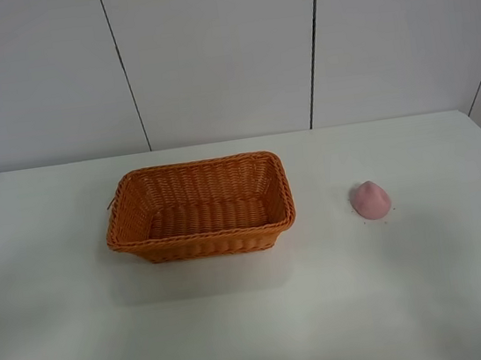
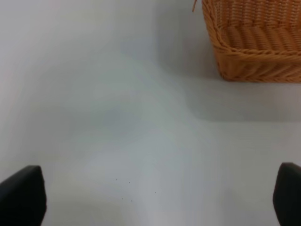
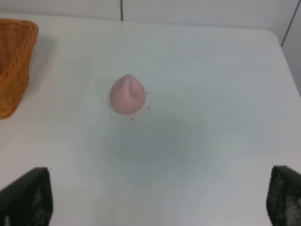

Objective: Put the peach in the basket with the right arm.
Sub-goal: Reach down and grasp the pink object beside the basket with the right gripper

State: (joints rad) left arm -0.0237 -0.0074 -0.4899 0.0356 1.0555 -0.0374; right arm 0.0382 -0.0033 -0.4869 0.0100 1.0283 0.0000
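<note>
Peach [image 1: 371, 200] sits on the table [image 1: 433, 297], apart from the basket [image 1: 203, 234]; we see our right gripper [image 3: 155, 197] spread wide, left gripper [image 2: 154, 195] probably too.

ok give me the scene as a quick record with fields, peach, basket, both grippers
peach: on the table, right of the basket in the high view, apart from it, pointed tip up
basket: upright on the table, nothing inside
left gripper: open, holding nothing, basket corner ahead
right gripper: open, holding nothing, peach ahead, not reached
task state: peach not yet in the basket
</note>
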